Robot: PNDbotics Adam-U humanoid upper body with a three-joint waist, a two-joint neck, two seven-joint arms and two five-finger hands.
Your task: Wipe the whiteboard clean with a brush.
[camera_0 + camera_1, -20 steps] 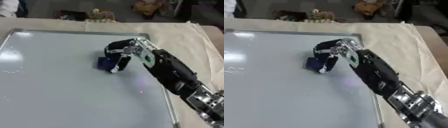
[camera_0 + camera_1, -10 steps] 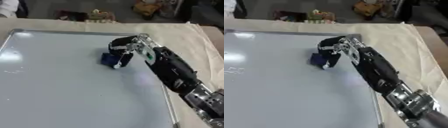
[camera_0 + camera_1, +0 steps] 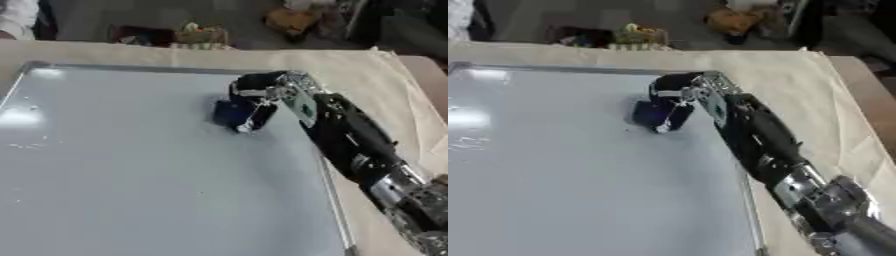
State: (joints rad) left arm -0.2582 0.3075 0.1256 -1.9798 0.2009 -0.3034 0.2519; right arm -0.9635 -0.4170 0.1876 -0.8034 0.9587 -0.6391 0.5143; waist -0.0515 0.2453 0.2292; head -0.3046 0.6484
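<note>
The right robot hand [image 3: 262, 95], fingers curled around the small dark-blue block brush [image 3: 233, 114], presses it onto the upper right of the pale, metal-framed whiteboard [image 3: 131, 175]. Faint marks remain at far left; a tilted brush could skip them or slip free.

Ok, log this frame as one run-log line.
phase: wiping | right hand: shut on blue brush | brush: on whiteboard, upper right area | left hand: not in view

Soft, slightly blurred frames; overhead glare patches on the whiteboard [image 3: 131, 165] at left
</note>
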